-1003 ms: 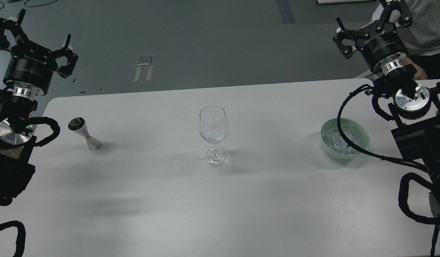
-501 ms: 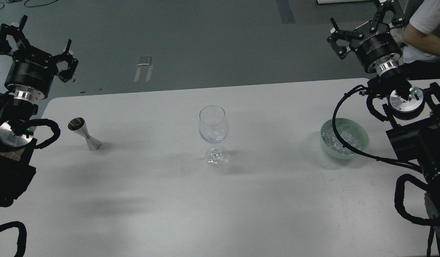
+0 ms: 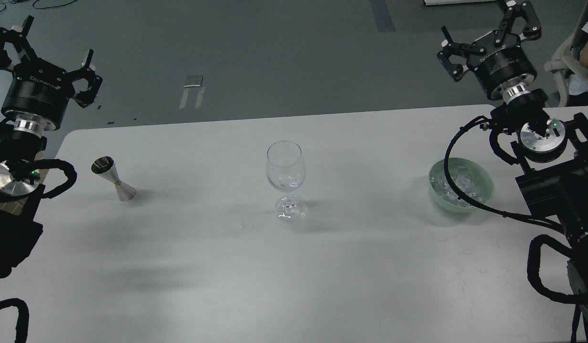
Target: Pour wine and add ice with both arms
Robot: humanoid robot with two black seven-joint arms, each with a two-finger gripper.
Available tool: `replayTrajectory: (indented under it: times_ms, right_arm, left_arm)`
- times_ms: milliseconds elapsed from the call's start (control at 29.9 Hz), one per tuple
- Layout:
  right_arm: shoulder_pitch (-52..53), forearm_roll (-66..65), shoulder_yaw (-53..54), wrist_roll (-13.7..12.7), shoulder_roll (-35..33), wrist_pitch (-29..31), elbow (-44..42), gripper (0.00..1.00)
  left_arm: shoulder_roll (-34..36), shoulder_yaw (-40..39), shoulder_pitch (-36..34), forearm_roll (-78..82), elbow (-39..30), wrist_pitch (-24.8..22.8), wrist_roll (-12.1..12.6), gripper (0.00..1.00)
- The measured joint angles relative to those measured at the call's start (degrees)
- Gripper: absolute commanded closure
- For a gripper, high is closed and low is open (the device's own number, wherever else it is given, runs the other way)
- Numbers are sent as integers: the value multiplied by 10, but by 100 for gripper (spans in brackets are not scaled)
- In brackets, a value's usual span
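Observation:
A clear stemmed wine glass stands upright at the middle of the white table. A small steel jigger stands at the left. A pale green bowl at the right holds several clear ice chunks. My left gripper is open and empty, raised beyond the table's far left corner. My right gripper is open and empty, raised beyond the far right edge, above and behind the bowl. A black cable of the right arm crosses the bowl.
A person's arm and white sleeve show at the far right edge behind the table. A faint wet mark lies left of the glass foot. Grey floor lies beyond the table's far edge.
Both grippers have stayed essentially still. The person at the right has pulled back. Glass, jigger and bowl have not moved.

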Motion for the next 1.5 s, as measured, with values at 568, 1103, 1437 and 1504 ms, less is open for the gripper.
replayTrajectory:
  times_ms: [568,1103,1437,1504]
  right_arm:
    - [-2,-1,0,1,-3,-1,-1,0]
    - [-7,-1,0,2,-4,-1,0,0]
    - [-17,-1,0,2,-5,-1,2,0]
    - [-18,-1,0,2,-5,-1,3,0]
  left_arm:
    - [0,-1,-7,-2,39,0,12,2]
    - [38,-34,79,-129,-113,18,149,3]
    - [55,-131,316,-197,-329,73,152,5]
    - [52,-154,366,-198,-362,78,152,5]
